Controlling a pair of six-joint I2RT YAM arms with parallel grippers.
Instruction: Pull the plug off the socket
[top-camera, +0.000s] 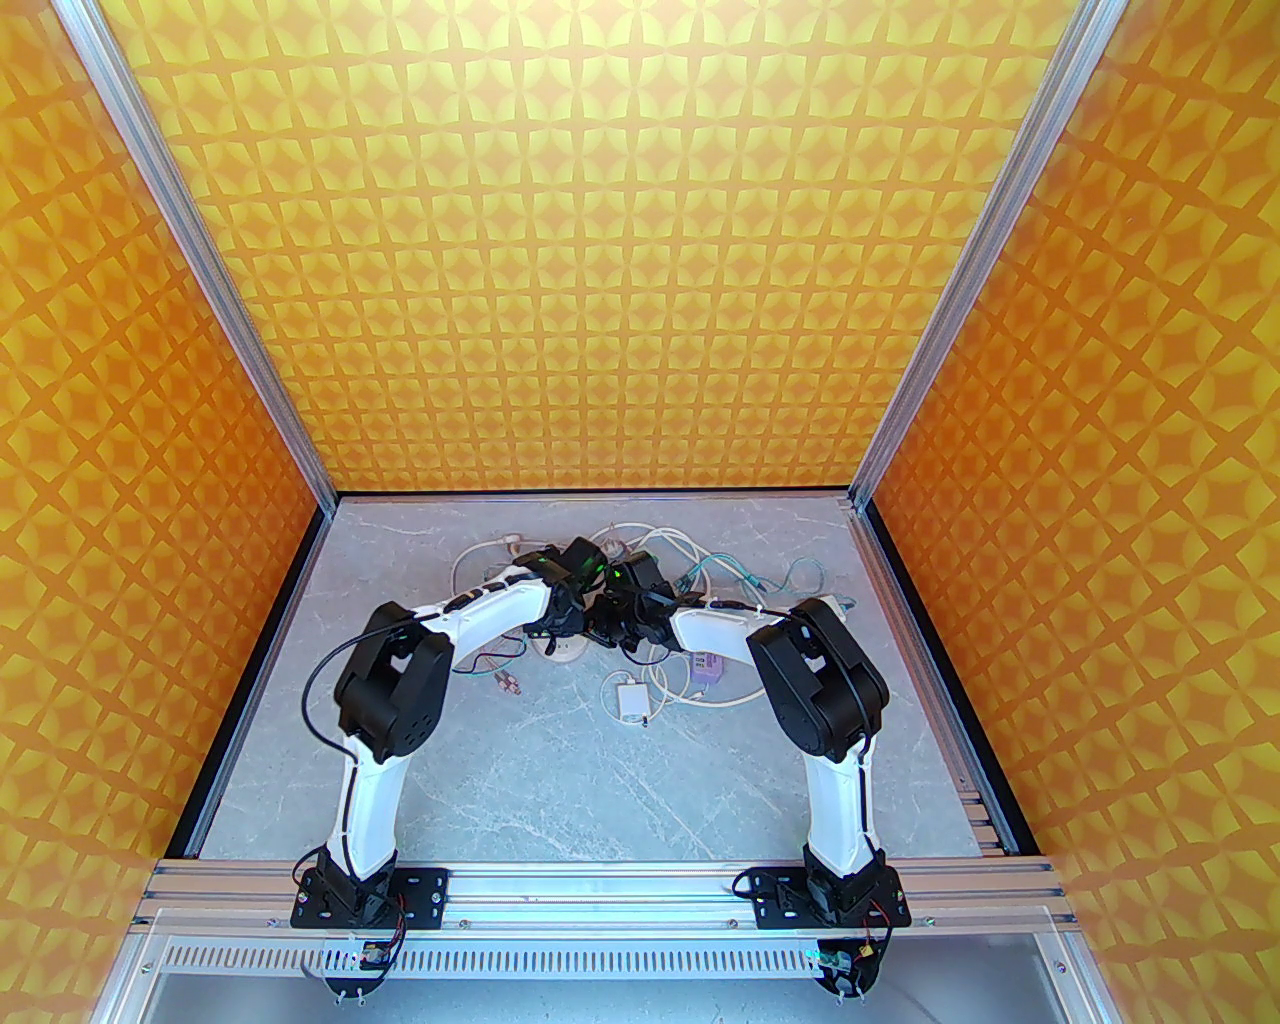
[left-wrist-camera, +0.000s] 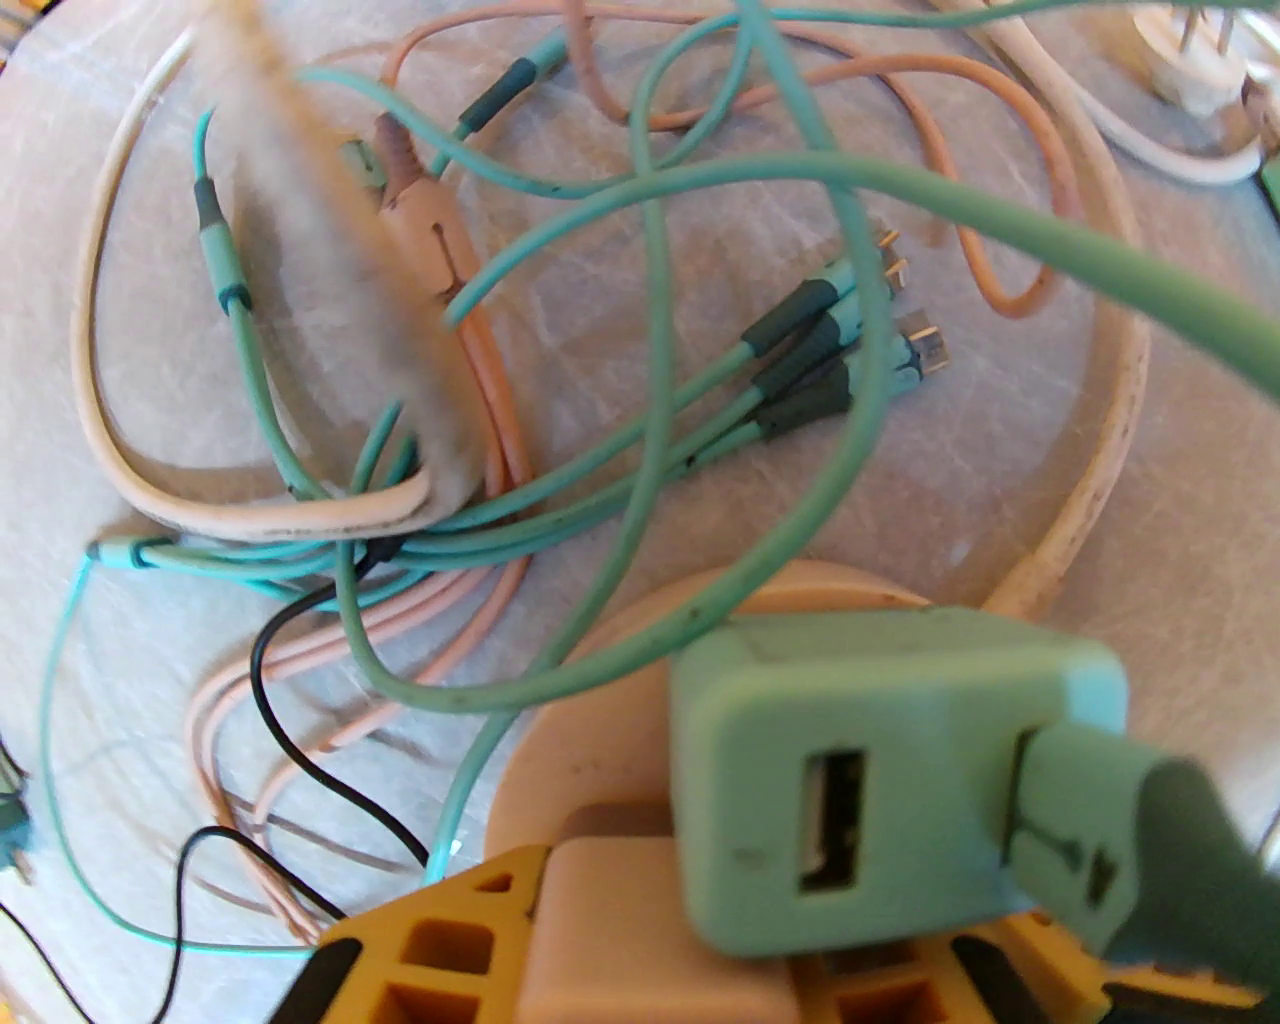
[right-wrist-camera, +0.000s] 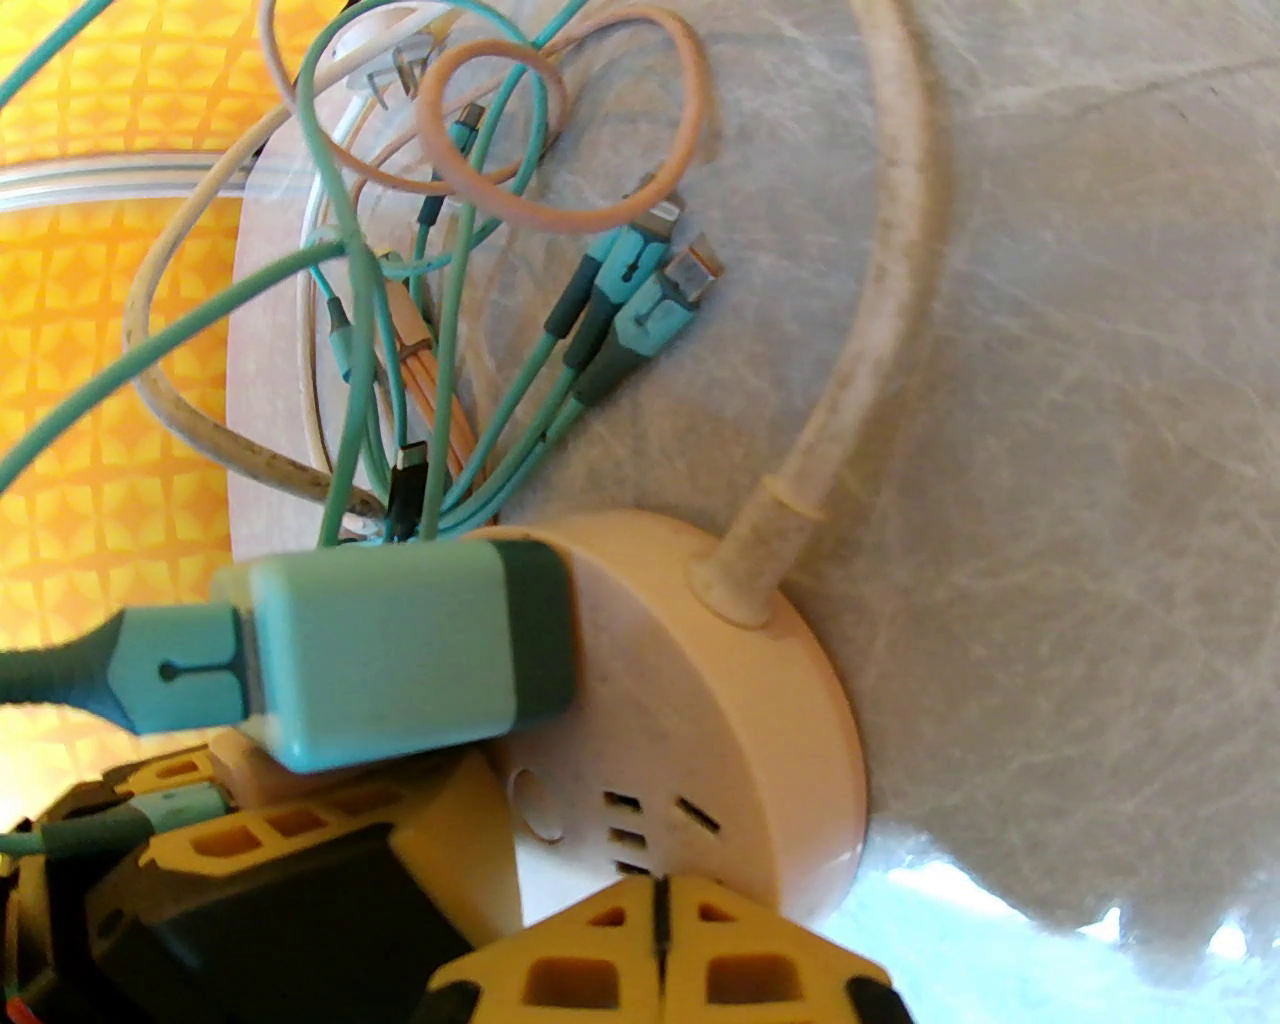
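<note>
1. One boxy, round-cornered teal plug (left-wrist-camera: 880, 770) sits against the round cream socket (right-wrist-camera: 700, 650), mid-table (top-camera: 560, 780) towards the far edge.
2. The left gripper (left-wrist-camera: 650, 950) clamps a boxy peach plug on the socket; the right gripper (right-wrist-camera: 658, 930) is clenched empty beside its rim.
3. Tangled teal and peach cables (left-wrist-camera: 650, 400) sprawl beyond.

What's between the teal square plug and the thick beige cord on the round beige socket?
Nothing; the right wrist view shows bare round beige socket between the teal square plug and the thick beige cord.
</note>
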